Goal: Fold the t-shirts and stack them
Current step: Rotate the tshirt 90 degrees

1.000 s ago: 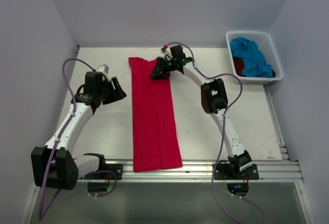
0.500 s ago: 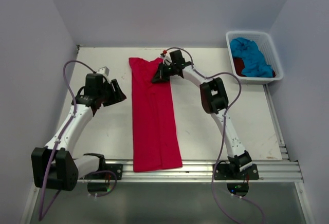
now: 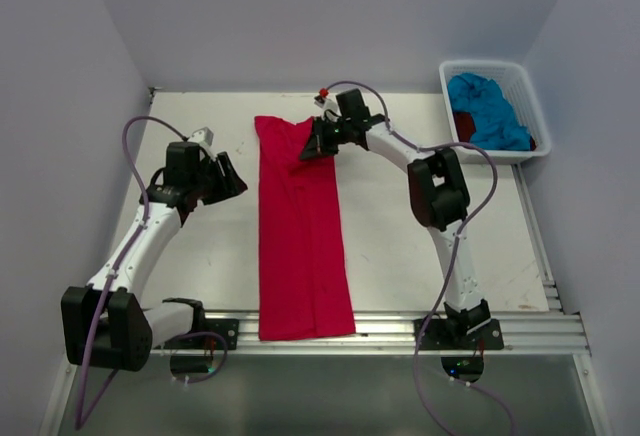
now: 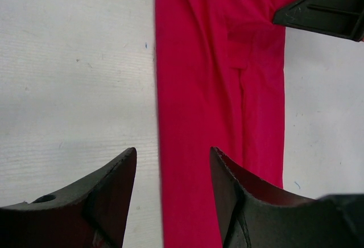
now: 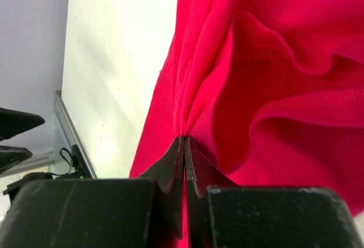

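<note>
A bright red-pink t-shirt point(image 3: 300, 236) lies folded into a long narrow strip down the middle of the table. My right gripper point(image 3: 305, 151) is at its far end, shut on a pinch of the cloth point(image 5: 273, 77), which bunches in folds at the closed fingertips point(image 5: 185, 140). My left gripper point(image 3: 232, 178) hovers open just left of the strip. In the left wrist view the shirt's left edge point(image 4: 216, 89) runs between its spread fingers point(image 4: 172, 152). A turquoise blue t-shirt point(image 3: 490, 106) and a dark red one point(image 3: 463, 126) lie crumpled in the basket.
The white plastic basket point(image 3: 480, 63) stands at the far right corner of the table. An aluminium rail point(image 3: 400, 328) runs along the near edge, under the shirt's near end. Walls enclose the table on the left, back and right.
My right gripper has shut on the shirt's far end and moved up, raising the cloth there. The right elbow swung right. The left gripper has barely moved.
</note>
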